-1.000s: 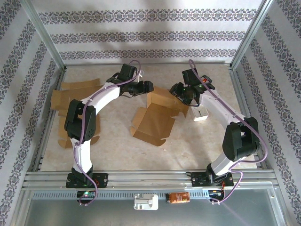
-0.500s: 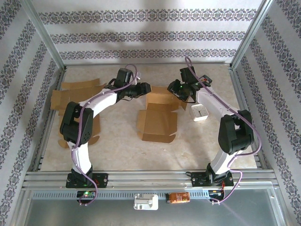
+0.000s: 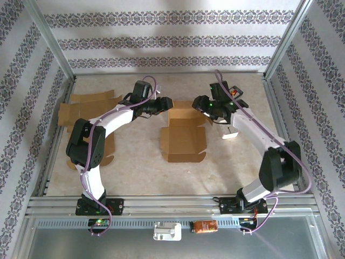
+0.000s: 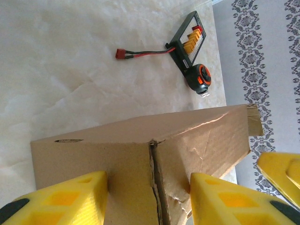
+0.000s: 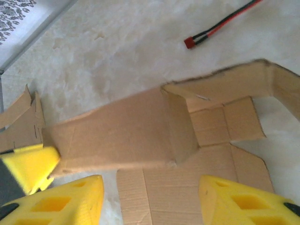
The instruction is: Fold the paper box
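- Left side of desk [image 3: 135, 167]: flat cardboard blanks [image 3: 86, 105] lying loose, well apart from the work.
- Left fingers [image 4: 70, 201]: at the far-left corner of the paper box [image 3: 183, 141]. They are part-way apart, one on each side of the upright far wall where a side panel meets it. Cannot tell whether they pinch the card or only straddle it.
- Paper box: middle of the desk, between the two arms. Base flat, far wall standing, near and side flaps lying out. Judged partly erected, with most folds not yet made.
- Right fingers [image 5: 234, 201]: wide apart with nothing between them, hovering over the far-right corner and looking down on wall and base.
- White block [image 3: 230, 132]: just right of the box.
- Tape measure [image 4: 201, 77] and red-tipped cable [image 4: 121, 54]: farther back on the desk.
- Step in hand (judgement): squaring the far wall at its corners.
- Next move: likely calls for the right fingers to descend on the right side panel and swing it up while the left corner is steadied. The seam at the left corner looks creased, so use light pressure.
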You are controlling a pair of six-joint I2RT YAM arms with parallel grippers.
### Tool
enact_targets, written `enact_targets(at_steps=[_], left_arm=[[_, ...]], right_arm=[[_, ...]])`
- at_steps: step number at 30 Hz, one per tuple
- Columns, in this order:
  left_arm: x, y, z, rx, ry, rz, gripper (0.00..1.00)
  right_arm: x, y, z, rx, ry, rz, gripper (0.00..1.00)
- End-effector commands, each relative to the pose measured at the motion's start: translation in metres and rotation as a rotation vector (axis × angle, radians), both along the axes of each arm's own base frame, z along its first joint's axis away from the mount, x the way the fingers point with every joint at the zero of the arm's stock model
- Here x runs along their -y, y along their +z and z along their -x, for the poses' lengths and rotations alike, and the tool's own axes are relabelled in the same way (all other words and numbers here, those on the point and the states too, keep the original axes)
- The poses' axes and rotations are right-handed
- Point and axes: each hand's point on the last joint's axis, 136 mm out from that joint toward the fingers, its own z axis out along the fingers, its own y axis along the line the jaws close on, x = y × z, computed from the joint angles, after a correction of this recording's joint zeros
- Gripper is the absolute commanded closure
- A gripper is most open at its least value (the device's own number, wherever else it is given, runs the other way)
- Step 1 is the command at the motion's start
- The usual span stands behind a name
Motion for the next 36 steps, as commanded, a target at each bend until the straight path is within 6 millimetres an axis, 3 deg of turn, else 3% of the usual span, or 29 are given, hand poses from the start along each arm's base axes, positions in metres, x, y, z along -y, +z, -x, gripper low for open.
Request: enact_targets(at_steps=[1,5,15,22,30,36], left_arm=[[0.009,0.003,0.005,0.0,-0.018,0.004,0.52],[0.01,0.005,0.004,0.008,-0.02,0.001,0.52],[0.005,0.001,0.006,0.0,0.001,-0.03,0.52],[0.005,0.001,0.009,0.0,-0.011,-0.039,0.52],[0.005,0.002,0.009,0.002,-0.022,-0.048,0.52],[0.005,0.0,0.01,-0.005,-0.026,-0.053,0.52]], right_arm=[[0.025,-0.023,0.014,-0.016,-0.05,0.055,0.43],[0.022,-0.048,0.019,-0.005,-0.027,0.053,0.38],[0.024,-0.085,-0.022,0.149,-0.04,0.179,0.23],[0.026,-0.105,-0.027,0.168,-0.019,0.223,0.13],[0.011,-0.122,-0.042,0.225,0.042,0.165,0.18],[0.007,-0.13,-0.05,0.237,0.048,0.11,0.34]])
